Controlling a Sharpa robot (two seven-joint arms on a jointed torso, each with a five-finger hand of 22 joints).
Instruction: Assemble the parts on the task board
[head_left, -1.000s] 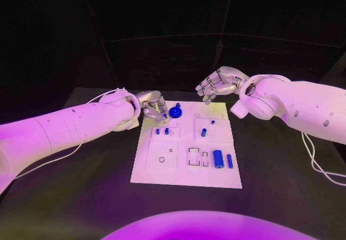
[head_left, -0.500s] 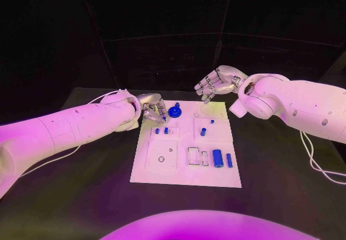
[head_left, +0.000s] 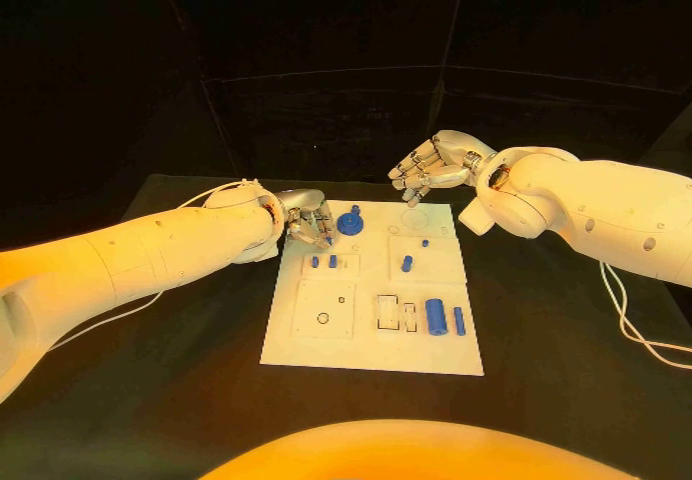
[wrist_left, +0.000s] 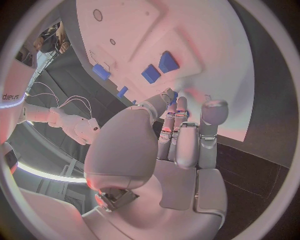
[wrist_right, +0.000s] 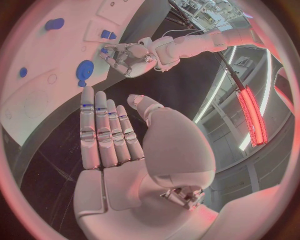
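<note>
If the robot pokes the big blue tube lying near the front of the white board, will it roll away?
Probably. The big blue cylinder looks round and lies on its side on the flat task board, so a sideways nudge could roll it. It looks stiff, likely smooth and a bit slippery.

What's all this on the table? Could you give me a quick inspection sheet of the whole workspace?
Surface: black table, bare around the board.
Job's things: white task board mid-table; blue knob at its far end, two small pegs, one peg, a thick cylinder and thin pin nearer.
Clutter: nothing seen.
Hands: left hand at the board's far left corner beside the knob, holding a small blue piece at its fingertips; right hand raised beyond the far edge, fingers straight, empty.
Cables: white cable along the right arm, another by the left arm.
Surroundings: dark backdrop.
</note>
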